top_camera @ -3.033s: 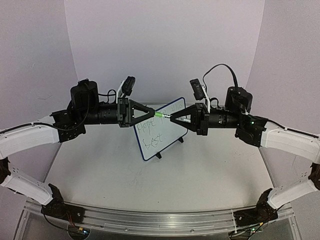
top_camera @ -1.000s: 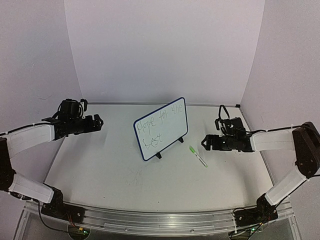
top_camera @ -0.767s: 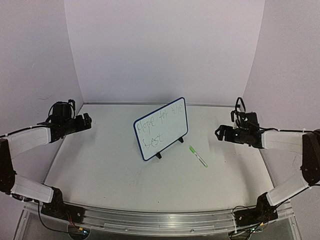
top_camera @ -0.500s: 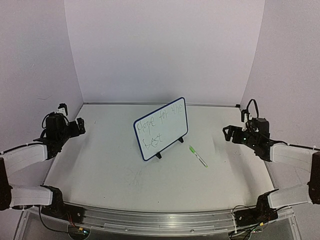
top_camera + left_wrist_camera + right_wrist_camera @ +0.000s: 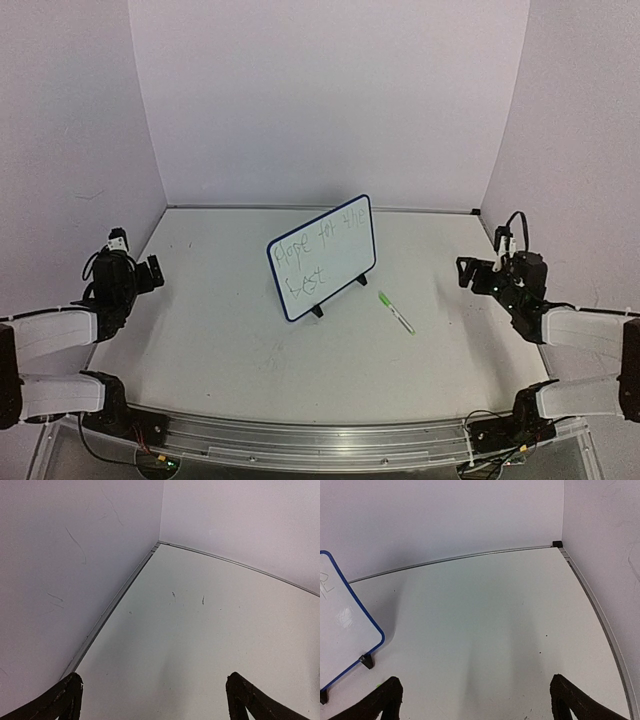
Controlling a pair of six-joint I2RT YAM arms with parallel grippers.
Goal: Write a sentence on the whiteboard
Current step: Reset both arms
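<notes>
- The whiteboard (image 5: 322,257) stands near the middle of the overhead frame, propped on the white bench (image 5: 250,340) with its blue-rimmed face tipped back and its right end turned toward the upper right.
- Two lines of dark handwriting cross the board; they appear to read "Hope for the best", though the upper line is faint.
- Two black feet (image 5: 318,311) show under the board's lower edge, resting on the bench.
- A marker (image 5: 396,312) with a green end lies flat on the bench, just to the lower right of the board, near its right-hand foot but not touching it.
- The left pincer (image 5: 150,272) sits at the far left edge of the overhead frame, well apart from the board. In its wrist view the left pincer (image 5: 152,690) is spread wide with nothing between its dark fingertips, only bare bench with a few small scuffs (image 5: 172,596).
- The right pincer (image 5: 468,272) sits at the far right edge of the overhead frame, well apart from both marker and board.
- In its wrist view the right pincer (image 5: 475,690) is likewise spread wide and holds nothing; the whiteboard (image 5: 342,625) shows at the left edge of that frame.
- Pale lilac walls (image 5: 330,90) enclose the bench on three sides.
</notes>
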